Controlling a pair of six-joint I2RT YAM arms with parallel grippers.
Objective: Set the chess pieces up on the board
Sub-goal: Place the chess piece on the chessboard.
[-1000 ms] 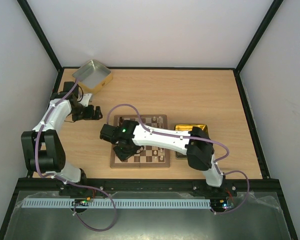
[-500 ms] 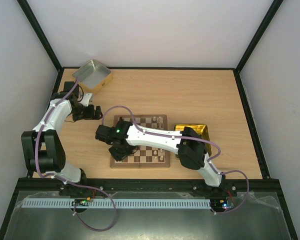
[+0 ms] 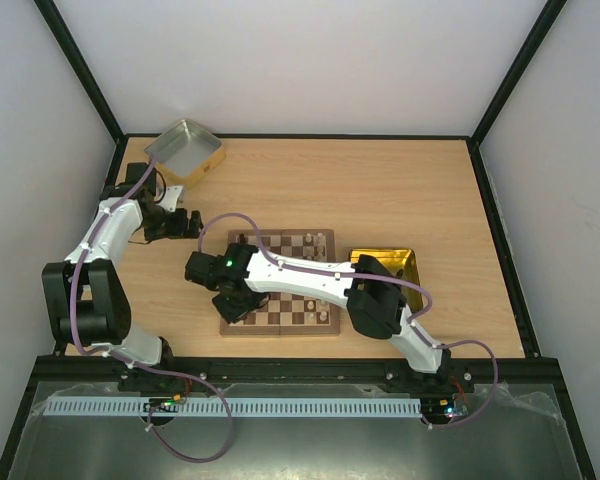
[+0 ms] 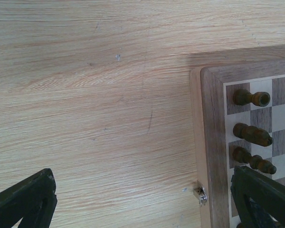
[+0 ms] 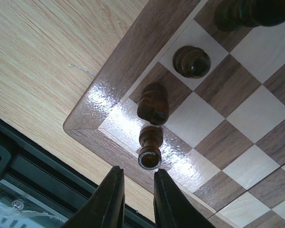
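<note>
from above: the right arm stretches left across the board (image 3: 300, 312), and the right pincer (image 3: 237, 306) hangs over the board's near left corner. the left pincer (image 3: 187, 222) hovers over the bare tabletop (image 3: 380, 190), just off the board's far left corner. a gold tin (image 3: 398, 258) sits by the board's right edge, and a silver tin (image 3: 185, 150) is at the far left. dark chess pieces stand on the left side of the board, with a few cream ones (image 3: 322, 240) to the right.

left wrist: the left pincer gapes fully and holds nothing. three dark pieces (image 4: 252, 134) line the board's edge file.

right wrist: the right pincer's fingers are barely parted, with nothing between them. just past their tips a dark, rook-like piece (image 5: 149, 148) occupies the corner square, seemingly upright. a knight-like piece (image 5: 153, 103) stands on the next square; we cannot tell whether the two touch.

we judge these chessmen to be very light, stiff turned wood, smooth enough to slip and easy to topple. the best hold looks to be from above, across the narrow stem below the head, clear of neighbours.

we can read no brand, label or writing anywhere.
</note>
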